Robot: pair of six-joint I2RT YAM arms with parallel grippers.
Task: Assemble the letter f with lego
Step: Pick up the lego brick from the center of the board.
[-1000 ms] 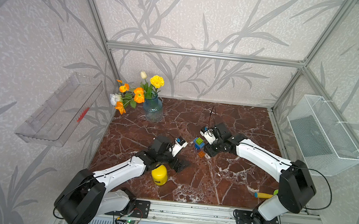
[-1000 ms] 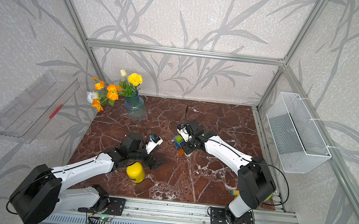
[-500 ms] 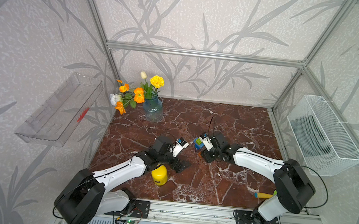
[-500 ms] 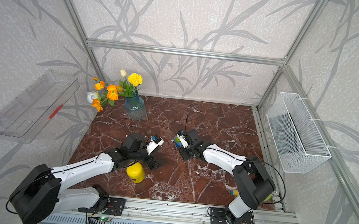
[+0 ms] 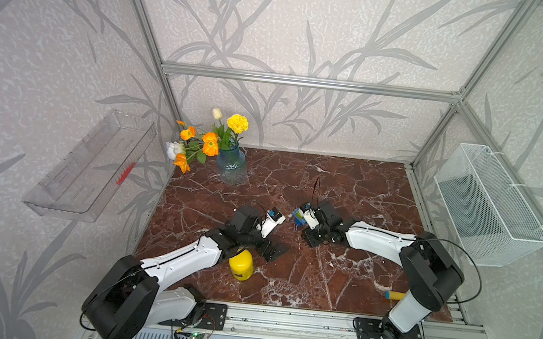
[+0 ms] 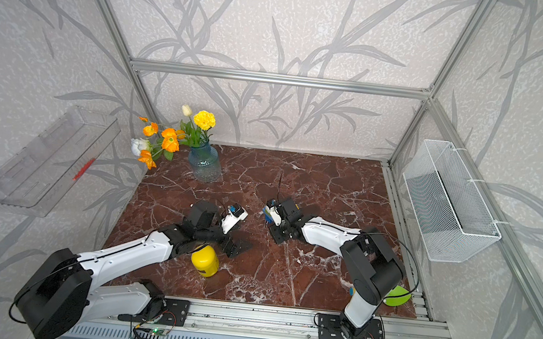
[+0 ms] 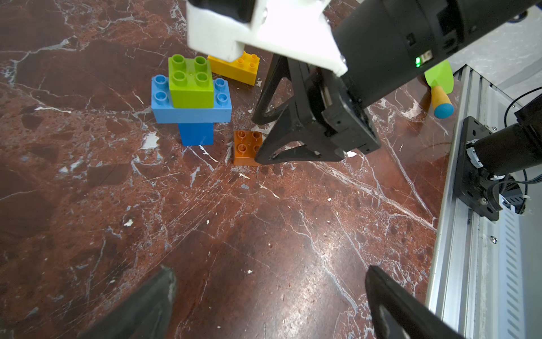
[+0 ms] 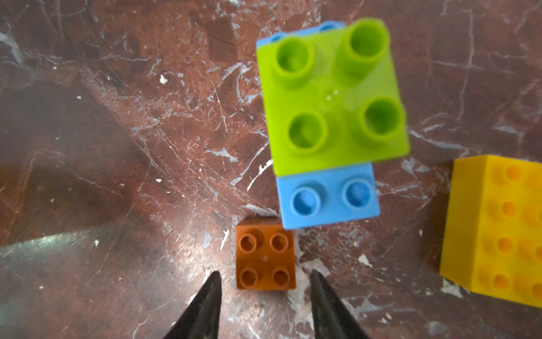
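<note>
Orange brick [image 8: 265,256] lies on the bench [image 8: 88,176] just ahead of the right jaws, which are empty and slightly wider than it. Left jaws gape wide, empty, farther off.

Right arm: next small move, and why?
Probably ease the right tool a little forward along the orange brick before closing. Its jaws stand open, one on each side of the brick, but they reach only its near edge, so closing now might catch just that edge and let it slip.
</note>
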